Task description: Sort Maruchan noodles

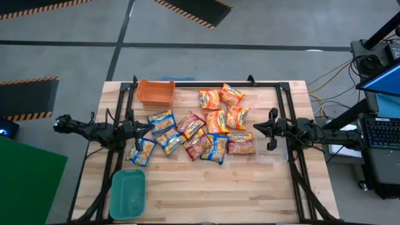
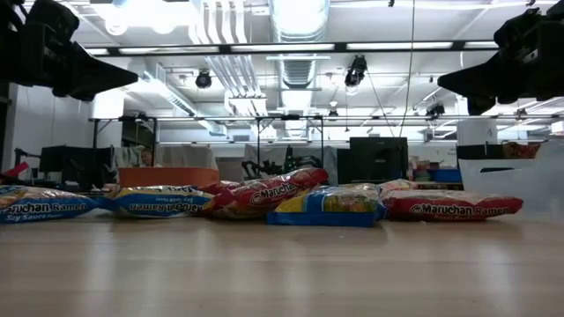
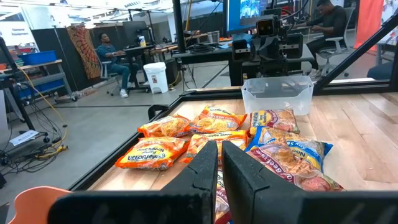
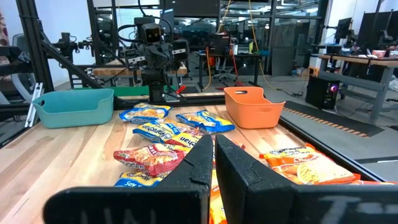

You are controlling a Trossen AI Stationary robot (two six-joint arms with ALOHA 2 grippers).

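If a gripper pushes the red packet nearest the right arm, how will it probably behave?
The red packet lies flat on the wooden table, so it would probably slide, not roll or tip. Its glossy, crinkled wrapper suggests a slippery, yielding surface. It looks light for its size.

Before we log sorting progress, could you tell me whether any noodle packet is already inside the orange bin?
No, the orange bin shows only its bare floor in the high view.

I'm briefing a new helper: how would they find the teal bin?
Start at the wooden table seen from above. Go to its near left corner, below the left gripper. The teal bin sits there alone, apart from the noodle packets; the other bins are orange and clear.
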